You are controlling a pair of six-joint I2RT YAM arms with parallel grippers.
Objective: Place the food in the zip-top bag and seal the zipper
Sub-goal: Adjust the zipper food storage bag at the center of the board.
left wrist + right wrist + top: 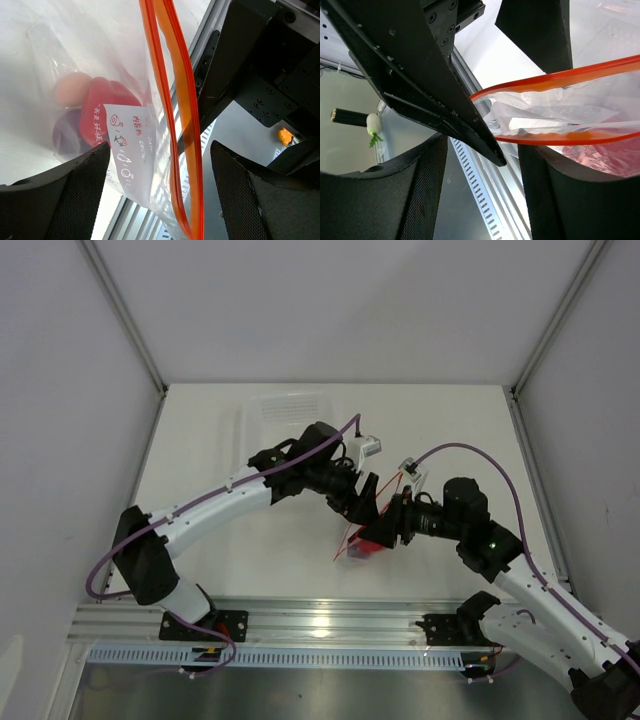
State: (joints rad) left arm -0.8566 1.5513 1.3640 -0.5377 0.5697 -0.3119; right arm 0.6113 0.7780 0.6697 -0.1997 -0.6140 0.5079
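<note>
Top external is showing me both arms bending in over the white table [270, 560] and meeting just right of its middle. The left gripper [362, 502] and right gripper [396, 520] are facing each other tip to tip. The zip-top bag [365, 545] is sitting just under them, toward the near edge, with red showing through the plastic. Pale grey walls [60, 390] are closing the table in on three sides, with aluminium posts [122, 310] running up the far corners. A ribbed aluminium rail [320, 620] is carrying the arm bases along the near edge. A faint white tray [288, 412] is lying at the far side, well apart from the bag. Purple cables [460, 446] are looping over each arm.

On the left wrist view I am looking through the clear plastic at all three pieces bunched together inside the bag. The peach ball [72, 89] is touching the upper left of the red pepper-like piece [102, 112], and the purple piece [67, 136] is lying below the ball. A white label [132, 145] with red print is showing on the bag wall. The orange-red zipper [172, 115] is running up the frame between the left gripper's fingers, which are standing wide apart and pinching nothing. Its two strips are parted, so the mouth is gaping.

On the right wrist view the right gripper's fingers are spread as well, with nothing pressed between them. The open bag mouth is showing just beyond their tips.
</note>
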